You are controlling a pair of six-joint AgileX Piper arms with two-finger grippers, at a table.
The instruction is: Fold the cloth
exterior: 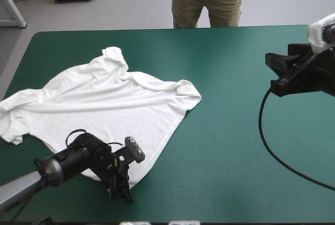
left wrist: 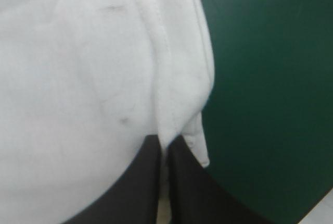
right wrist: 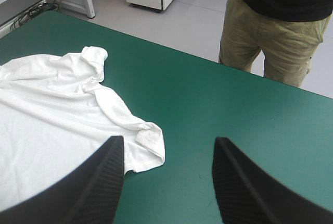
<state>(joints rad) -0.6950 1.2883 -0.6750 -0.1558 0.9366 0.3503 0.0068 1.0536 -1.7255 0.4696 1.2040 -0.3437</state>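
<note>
While the left gripper [exterior: 121, 192] clamps its near hem, the white short-sleeved fabric T-shirt [exterior: 104, 104] lies spread and wrinkled on the left half of the teal-green table cover [exterior: 235, 131].

From the left, one sleeve reaches the table's left edge, and the shirt's body fans toward the middle, where a rumpled corner is folded over. Near the table's near edge, the left gripper's two black fingers [left wrist: 138, 187] are pressed together on the stitched hem, with cloth between them. Well apart to the right, the right gripper [exterior: 277, 73] hangs above the cover with its fingers [right wrist: 99, 182] half open, holding nothing.
</note>
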